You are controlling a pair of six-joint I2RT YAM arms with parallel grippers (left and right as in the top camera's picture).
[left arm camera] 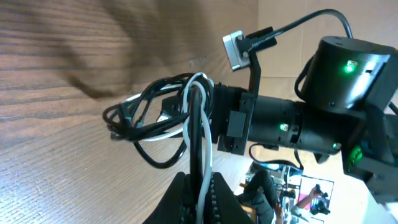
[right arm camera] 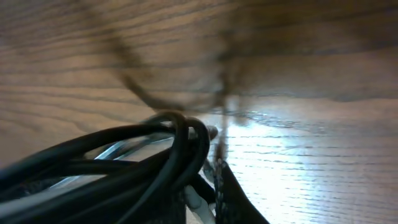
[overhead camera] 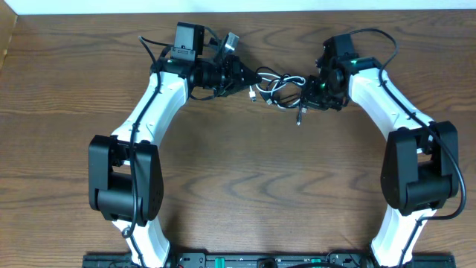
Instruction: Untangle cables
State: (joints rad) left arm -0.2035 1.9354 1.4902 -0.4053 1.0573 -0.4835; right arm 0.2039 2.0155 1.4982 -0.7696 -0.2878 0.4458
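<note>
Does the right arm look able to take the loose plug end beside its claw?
Probably not right now: the right claw is shut on the cables, so it is busy. The plug lies close, with nothing between.

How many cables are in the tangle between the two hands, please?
2: a black cable and a white cable, tangled together between the left hand and right hand; others may be hidden.

Overhead evenly lit, sharp, soft shadows. Right wrist view defocused: cables (right arm camera: 124, 163) blurred up close, glare patch on tabletop (right arm camera: 305, 140).
</note>
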